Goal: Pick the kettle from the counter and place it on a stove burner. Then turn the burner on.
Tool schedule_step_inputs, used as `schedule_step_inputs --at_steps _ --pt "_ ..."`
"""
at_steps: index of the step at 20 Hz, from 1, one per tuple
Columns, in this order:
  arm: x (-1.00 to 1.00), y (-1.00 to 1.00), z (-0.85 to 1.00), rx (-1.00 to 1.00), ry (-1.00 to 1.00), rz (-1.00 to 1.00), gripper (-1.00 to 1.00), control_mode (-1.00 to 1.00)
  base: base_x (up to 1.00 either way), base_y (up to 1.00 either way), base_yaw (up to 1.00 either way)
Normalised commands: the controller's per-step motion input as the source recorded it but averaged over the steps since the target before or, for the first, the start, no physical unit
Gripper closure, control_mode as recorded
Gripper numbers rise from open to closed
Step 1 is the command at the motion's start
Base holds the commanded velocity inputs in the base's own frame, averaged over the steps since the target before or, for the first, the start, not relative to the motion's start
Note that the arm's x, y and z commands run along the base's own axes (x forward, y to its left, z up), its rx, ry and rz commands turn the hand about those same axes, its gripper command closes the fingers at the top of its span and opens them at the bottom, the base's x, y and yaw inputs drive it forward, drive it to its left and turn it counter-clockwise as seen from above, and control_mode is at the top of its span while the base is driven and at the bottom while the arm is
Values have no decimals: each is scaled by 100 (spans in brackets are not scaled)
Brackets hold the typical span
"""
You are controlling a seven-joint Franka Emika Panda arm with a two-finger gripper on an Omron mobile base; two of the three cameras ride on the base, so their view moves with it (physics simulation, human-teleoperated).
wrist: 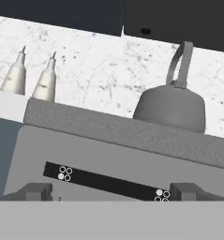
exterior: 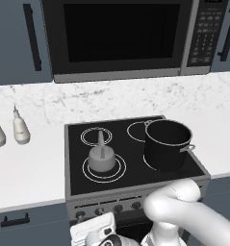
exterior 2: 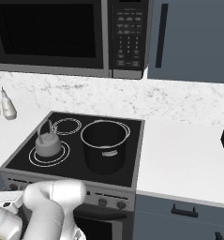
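The small pale-grey kettle (exterior: 101, 158) (exterior 2: 48, 143) stands upright on the large front-left stove burner (exterior: 117, 169) (exterior 2: 37, 160) of the black cooktop, its thin handle pointing up. My gripper (wrist: 113, 192) is low in front of the stove, below the cooktop edge and facing the control panel (wrist: 104, 182). It is open, its two fingertips (wrist: 36, 191) wide apart with nothing between them. In the hand view the kettle (wrist: 172, 105) rises above the stove's front edge, up and to the right. The white marble counter (exterior: 25, 168) (exterior 2: 179, 154) flanks the stove.
A tall black pot (exterior: 167, 144) (exterior 2: 105, 145) stands on the right burners. Two white bottles (exterior: 20, 127) (exterior 2: 8, 107) (wrist: 45, 82) sit on the left counter. A row of knobs (exterior: 118, 208) (exterior 2: 102, 202) lines the stove front. A microwave (exterior: 121, 36) hangs above.
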Motion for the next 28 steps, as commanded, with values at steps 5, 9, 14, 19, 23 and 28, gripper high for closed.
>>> schedule_step_inputs --at_steps 5,9,14,19,23,28 --pt "0 55 -29 7 0 0 -100 -100 0 0 0" --pt "13 10 -29 0 0 0 -100 -100 0 0 0" --pt "21 6 -31 0 -1 0 -100 -100 0 0 0" --pt "33 0 -23 0 -2 0 -100 -100 0 0 0" --pt "26 0 -12 0 -3 0 -100 -100 0 0 0" --pt "2 0 0 0 -2 0 -100 -100 0 0 0"
